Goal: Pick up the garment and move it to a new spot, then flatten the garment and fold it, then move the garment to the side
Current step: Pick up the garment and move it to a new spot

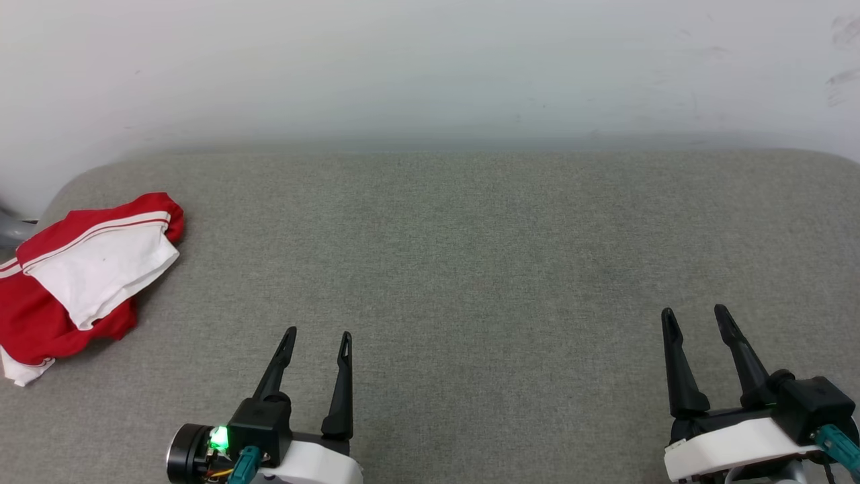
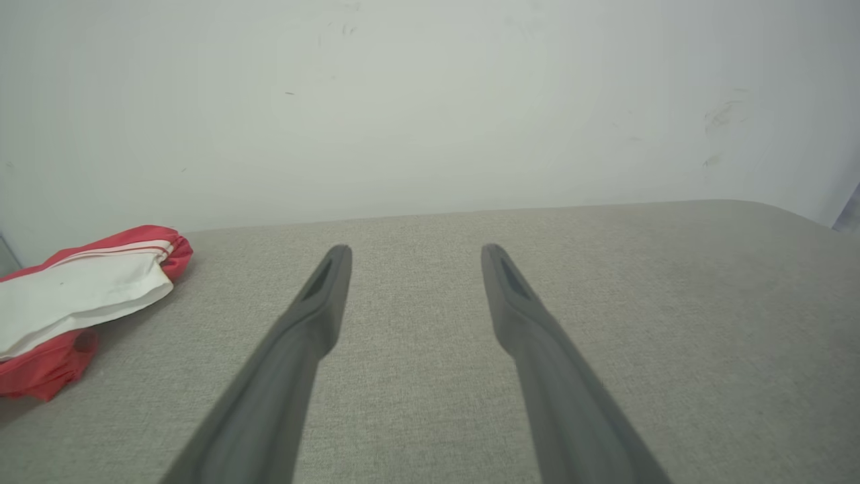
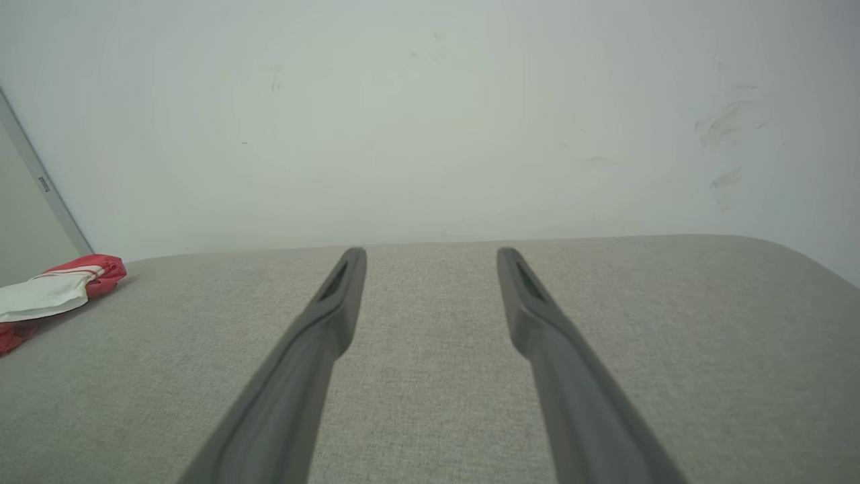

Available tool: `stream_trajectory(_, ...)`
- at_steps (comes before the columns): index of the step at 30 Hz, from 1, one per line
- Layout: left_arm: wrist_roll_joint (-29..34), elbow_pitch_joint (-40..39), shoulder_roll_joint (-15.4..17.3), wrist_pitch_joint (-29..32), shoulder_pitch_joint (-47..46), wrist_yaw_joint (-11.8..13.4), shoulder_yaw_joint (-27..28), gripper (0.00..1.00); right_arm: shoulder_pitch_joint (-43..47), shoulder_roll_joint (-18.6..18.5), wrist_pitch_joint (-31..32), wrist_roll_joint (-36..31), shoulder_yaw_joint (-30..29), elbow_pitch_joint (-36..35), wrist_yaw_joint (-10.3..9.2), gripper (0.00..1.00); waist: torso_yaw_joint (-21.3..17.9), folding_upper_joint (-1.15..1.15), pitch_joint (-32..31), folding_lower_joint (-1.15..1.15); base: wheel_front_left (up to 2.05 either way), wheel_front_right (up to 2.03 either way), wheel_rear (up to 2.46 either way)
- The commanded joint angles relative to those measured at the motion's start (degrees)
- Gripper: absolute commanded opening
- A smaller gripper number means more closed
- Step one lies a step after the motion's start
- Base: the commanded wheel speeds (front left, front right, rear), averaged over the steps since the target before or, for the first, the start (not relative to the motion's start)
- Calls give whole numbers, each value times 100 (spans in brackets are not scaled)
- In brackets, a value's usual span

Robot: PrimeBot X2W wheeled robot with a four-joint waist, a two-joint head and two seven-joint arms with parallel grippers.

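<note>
The garment (image 1: 80, 275) is a red jersey with a white sleeve and striped trim, lying in a loose bundle at the far left of the grey fabric surface (image 1: 470, 269). Its chest lettering is hidden in the folds. My left gripper (image 1: 318, 332) hovers open near the front edge, well to the right of the garment, with nothing between its fingers. My right gripper (image 1: 695, 312) stands open at the lower right, also holding nothing. The left wrist view shows the garment (image 2: 80, 289) to the left of my left gripper (image 2: 415, 250). From the right wrist, the garment (image 3: 54, 289) sits far left of my right gripper (image 3: 431, 252).
A pale wall (image 1: 430, 67) rises right behind the grey surface. The surface's rounded corners show at the back left and back right. A grey bar (image 1: 13, 228) lies beyond the left edge by the garment.
</note>
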Motion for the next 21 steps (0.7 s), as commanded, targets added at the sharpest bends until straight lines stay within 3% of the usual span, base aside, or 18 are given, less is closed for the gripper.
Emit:
stream_trajectory(1, 25, 11, -11, -39, 14, -23, 9, 100, -11, 7, -16, -38, 14, -5, -4, 100, 5, 0, 4, 0, 0, 0, 0)
stream_trajectory(11, 16, 48, -30, -30, -64, -60, 108, 100, -30, 7, -15, -121, 84, -28, -4, 100, 268, 0, 60, 0, 0, 0, 0)
stream_trajectory(21, -56, 86, -32, -29, -49, 37, 162, 100, 42, 7, -15, -279, 170, 12, -4, 100, 902, 0, 17, 0, 0, 0, 0)
